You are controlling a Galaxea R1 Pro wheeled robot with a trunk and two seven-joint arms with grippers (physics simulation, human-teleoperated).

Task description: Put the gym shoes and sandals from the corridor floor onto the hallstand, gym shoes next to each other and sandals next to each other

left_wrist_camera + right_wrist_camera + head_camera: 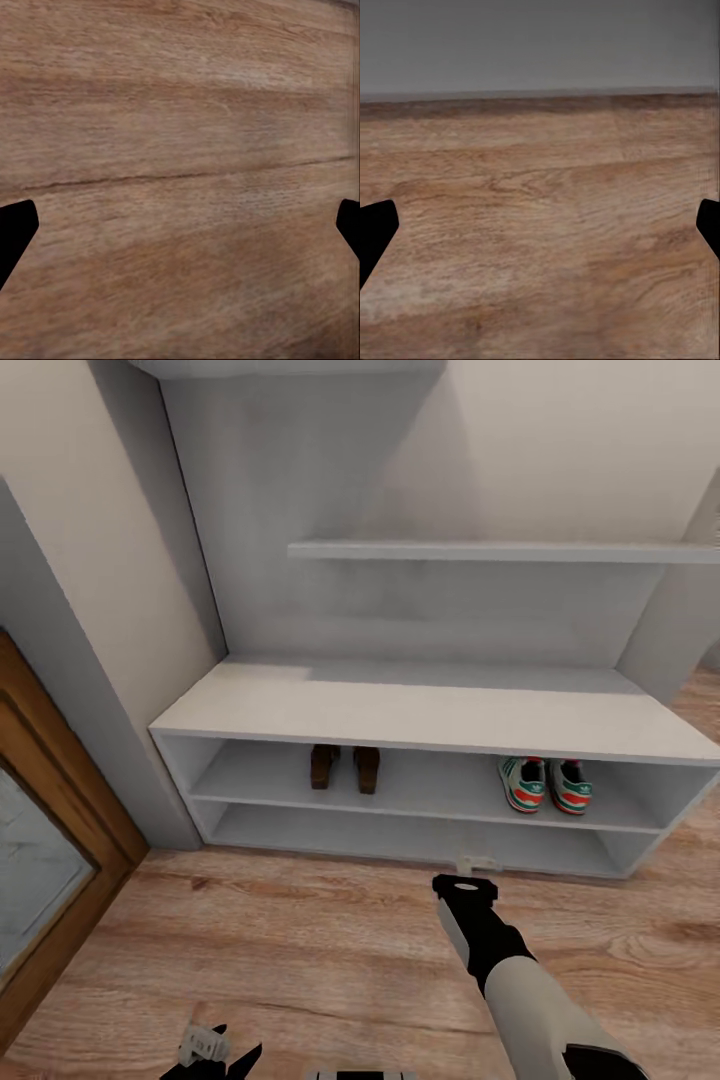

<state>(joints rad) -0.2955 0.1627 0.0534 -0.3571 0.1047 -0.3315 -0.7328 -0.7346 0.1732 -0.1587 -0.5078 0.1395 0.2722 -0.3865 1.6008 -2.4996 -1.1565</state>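
The two gym shoes [545,784], cream with green stripes and red-orange accents, sit side by side on the upper open tier of the grey shoe rack [420,712], toward its right end, long axes running front to back. The two flat brown sandals [344,767] stand together on the same tier, left of centre, lined up the same way. Wood-grain floor [300,940] spreads below. The right gripper [476,861] hovers near the rack's base, fingers spread apart; the left gripper [215,1048], low over the planks, is likewise spread.

sandals [344,767] left, gym shoes [545,784] right, same tier
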